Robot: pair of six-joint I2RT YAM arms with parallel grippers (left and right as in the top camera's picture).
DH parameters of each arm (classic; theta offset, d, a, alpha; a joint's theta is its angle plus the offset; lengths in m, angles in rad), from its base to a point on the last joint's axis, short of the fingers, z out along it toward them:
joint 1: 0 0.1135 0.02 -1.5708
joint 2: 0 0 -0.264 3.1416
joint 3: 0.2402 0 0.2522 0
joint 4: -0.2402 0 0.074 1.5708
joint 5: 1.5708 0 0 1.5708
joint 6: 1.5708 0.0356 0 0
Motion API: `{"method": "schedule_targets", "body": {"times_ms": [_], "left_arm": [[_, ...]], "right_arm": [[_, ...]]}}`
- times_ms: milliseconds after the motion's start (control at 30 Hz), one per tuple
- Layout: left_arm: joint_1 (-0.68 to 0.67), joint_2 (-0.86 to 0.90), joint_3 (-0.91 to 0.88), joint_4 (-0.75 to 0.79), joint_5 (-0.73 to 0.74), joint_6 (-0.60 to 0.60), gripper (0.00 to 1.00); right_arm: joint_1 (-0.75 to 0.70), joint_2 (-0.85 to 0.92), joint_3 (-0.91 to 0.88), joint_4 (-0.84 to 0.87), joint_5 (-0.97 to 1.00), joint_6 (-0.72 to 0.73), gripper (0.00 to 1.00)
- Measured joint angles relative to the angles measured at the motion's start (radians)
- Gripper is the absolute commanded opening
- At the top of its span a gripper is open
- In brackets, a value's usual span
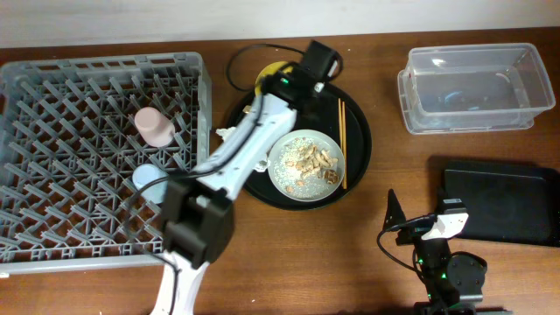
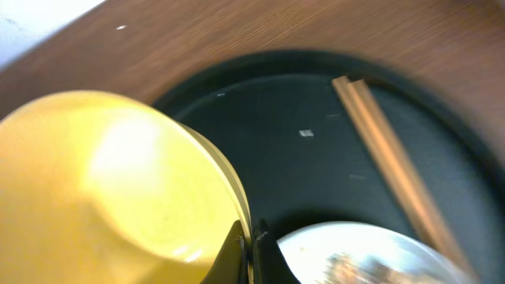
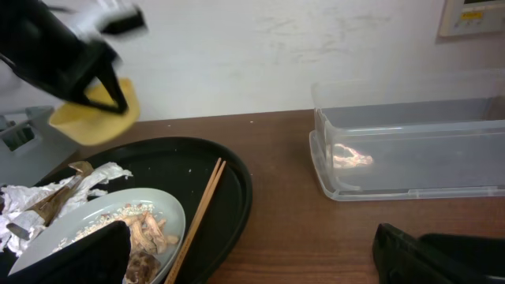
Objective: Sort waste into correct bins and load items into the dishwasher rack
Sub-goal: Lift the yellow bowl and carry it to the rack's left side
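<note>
My left gripper is shut on the rim of the yellow bowl and holds it above the back of the round black tray; the left wrist view shows the fingers pinching the bowl's edge. In the right wrist view the bowl hangs clear of the tray. The grey plate with food scraps and the chopsticks lie on the tray. Crumpled napkins lie left of the plate. The pink cup and light-blue cup are in the rack. My right gripper is open and empty.
The clear tub stands at the back right. The flat black container lies at the front right, beside my right arm. The round black tray sits between the rack and the bins.
</note>
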Motion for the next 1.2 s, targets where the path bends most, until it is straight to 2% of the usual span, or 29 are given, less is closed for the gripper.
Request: {"method": "schedule_targets", "body": {"times_ms": [100,233,300,367,433,633,833,967,1200], "left_arm": [[0.096,-0.106,0.006,-0.056,0.206,-0.082,0.0],[0.363,-0.216,0.038,-0.159,0.499,-0.175,0.0],[0.521,-0.227,0.041,-0.237,0.712,-0.212,0.0],[0.658,-0.226,0.035,-0.342,0.908,-0.224,0.0],[0.768,-0.226,0.035,-0.401,1.011,-0.212,0.0],[1.033,-0.226,0.029,-0.527,1.22,-0.082,0.0],[1.163,-0.226,-0.047,-0.529,1.386,0.001,0.0],[1.194,-0.227,-0.131,-0.462,1.468,0.039,0.0],[1.262,-0.227,-0.295,-0.313,1.508,0.054,0.0]], "right_arm": [[0.0,0.0,0.0,0.0,0.0,0.0,0.98],[0.0,0.0,0.0,0.0,0.0,0.0,0.98],[0.0,0.0,0.0,0.0,0.0,-0.001,0.98],[0.0,0.0,0.0,0.0,0.0,0.0,0.99],[0.0,0.0,0.0,0.0,0.0,-0.001,0.98],[0.0,0.0,0.0,0.0,0.0,0.0,0.98],[0.0,0.0,0.0,0.0,0.0,0.0,0.98],[0.0,0.0,0.0,0.0,0.0,0.0,0.98],[0.0,0.0,0.0,0.0,0.0,0.0,0.98]]}}
